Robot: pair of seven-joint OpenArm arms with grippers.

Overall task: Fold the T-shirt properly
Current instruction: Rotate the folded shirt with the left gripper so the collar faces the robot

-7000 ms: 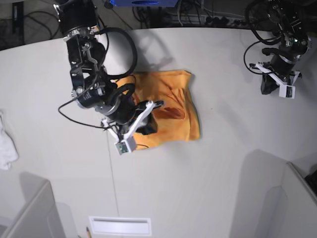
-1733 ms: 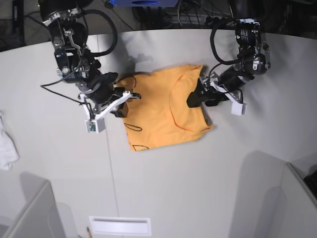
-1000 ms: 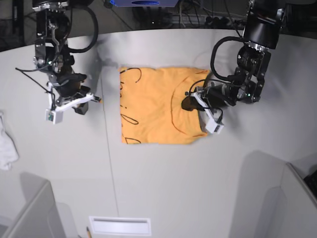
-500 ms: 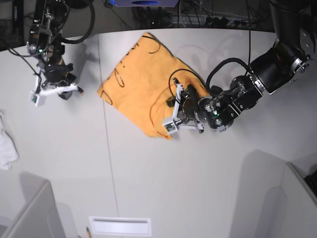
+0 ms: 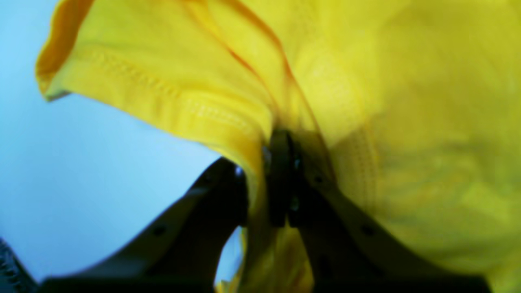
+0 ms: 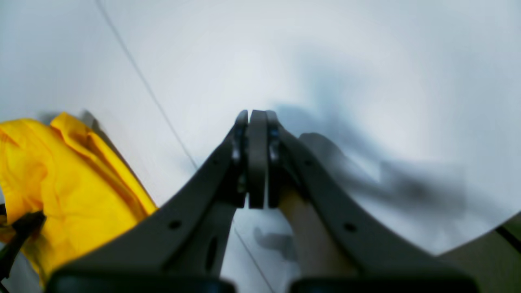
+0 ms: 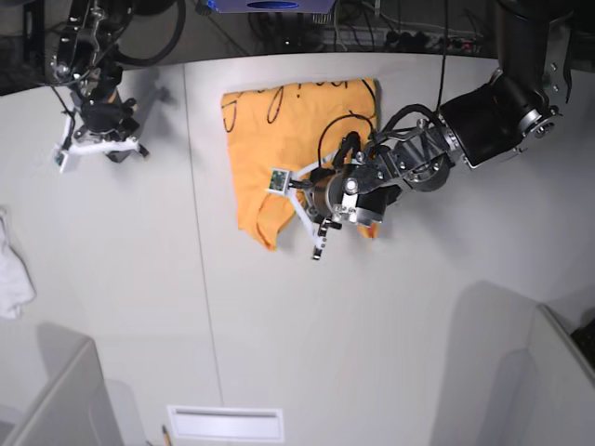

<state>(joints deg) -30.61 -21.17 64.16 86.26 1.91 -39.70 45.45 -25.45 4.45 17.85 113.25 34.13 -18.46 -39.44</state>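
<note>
Far left in the base view, right gripper (image 7: 104,149) held high over the bare white table (image 7: 139,307) at the end of an arm reaching down from the top edge, jaws pressed flat together on nothing, as seen close up by its own camera (image 6: 257,158). Well off to that claw's side, the T-shirt (image 7: 279,139) spread orange-yellow with black script along its far edge, only a bunched corner (image 6: 61,183) showing at the left margin of the right wrist view. Further right, left gripper (image 7: 321,190) thrust in from the right on a sharply bent arm, wrist rolled over, fingers nearly closed and pinching a stitched hem of the T-shirt (image 5: 366,122), cloth draped over and behind the claw (image 5: 281,179). Near edge of the shirt partly masked by that arm; both wrist views blurred. Small white cloth (image 7: 11,269) cut off at the left frame edge.
</note>
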